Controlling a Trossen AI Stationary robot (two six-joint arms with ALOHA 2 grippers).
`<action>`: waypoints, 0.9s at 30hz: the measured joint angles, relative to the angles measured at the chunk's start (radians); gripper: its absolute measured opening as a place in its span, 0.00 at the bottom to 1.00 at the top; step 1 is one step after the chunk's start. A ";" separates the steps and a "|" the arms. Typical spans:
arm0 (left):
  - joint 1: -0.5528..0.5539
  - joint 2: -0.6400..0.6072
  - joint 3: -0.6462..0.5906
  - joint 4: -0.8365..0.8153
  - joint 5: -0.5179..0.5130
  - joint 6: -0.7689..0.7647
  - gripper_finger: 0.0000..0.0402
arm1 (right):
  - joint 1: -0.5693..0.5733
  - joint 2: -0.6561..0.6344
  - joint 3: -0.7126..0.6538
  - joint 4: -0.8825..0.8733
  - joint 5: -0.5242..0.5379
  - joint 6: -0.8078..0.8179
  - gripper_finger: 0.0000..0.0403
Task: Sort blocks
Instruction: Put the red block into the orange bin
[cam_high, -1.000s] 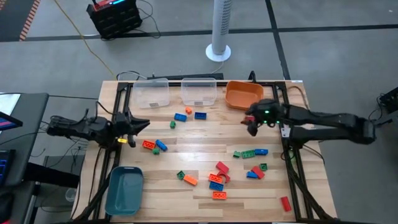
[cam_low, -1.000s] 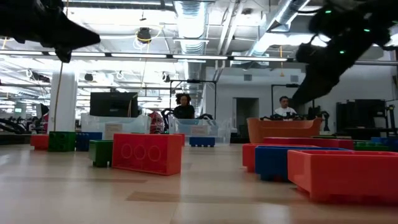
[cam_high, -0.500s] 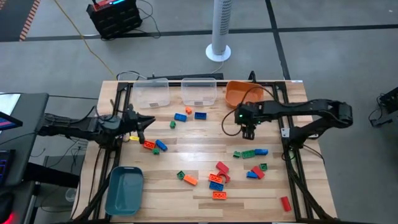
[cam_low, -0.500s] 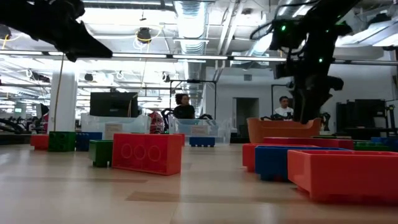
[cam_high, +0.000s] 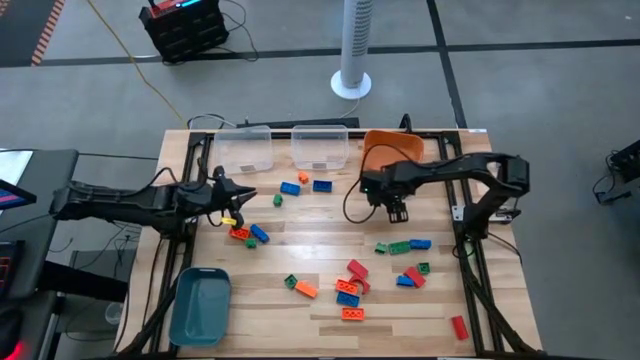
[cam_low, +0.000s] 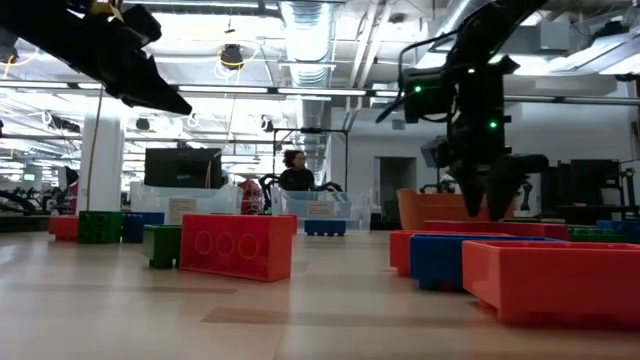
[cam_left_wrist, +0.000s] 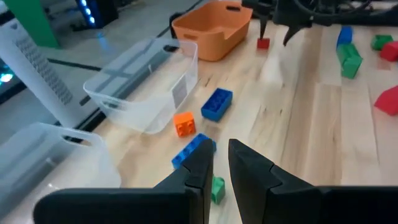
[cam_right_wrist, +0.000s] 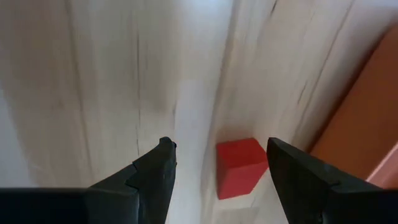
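Small studded blocks in red, orange, blue and green lie scattered on the wooden table (cam_high: 320, 225). My right gripper (cam_high: 397, 212) points down, open, just in front of the orange bin (cam_high: 392, 150). In the right wrist view its fingers stand on either side of a small red block (cam_right_wrist: 239, 167) on the table without touching it. The left wrist view shows the same block (cam_left_wrist: 263, 43) under those fingers. My left gripper (cam_high: 248, 193) hovers shut and empty at mid-left, near a blue block (cam_left_wrist: 216, 103) and an orange block (cam_left_wrist: 184, 123).
Two clear bins (cam_high: 245, 150) (cam_high: 320, 147) stand along the far edge beside the orange bin. A teal bin (cam_high: 200, 305) sits at the near left. A cluster of blocks (cam_high: 350, 280) lies near centre, a green and blue row (cam_high: 402, 246) at right, and a lone red block (cam_high: 459, 326) at the near right.
My right gripper has come down and tipped from nearly level to pointing down over the red block, staying open. My left gripper has moved toward the table's right, staying shut.
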 joint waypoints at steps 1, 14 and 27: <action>0.000 -0.001 0.000 -0.005 0.000 -0.007 0.11 | -0.004 0.014 0.014 -0.017 0.000 -0.011 0.64; 0.000 -0.010 0.000 -0.044 0.027 -0.018 0.11 | -0.064 0.127 0.096 -0.134 0.006 -0.117 0.64; 0.000 -0.010 0.000 -0.081 0.027 -0.017 0.11 | -0.125 0.141 0.138 -0.201 -0.009 -0.058 0.64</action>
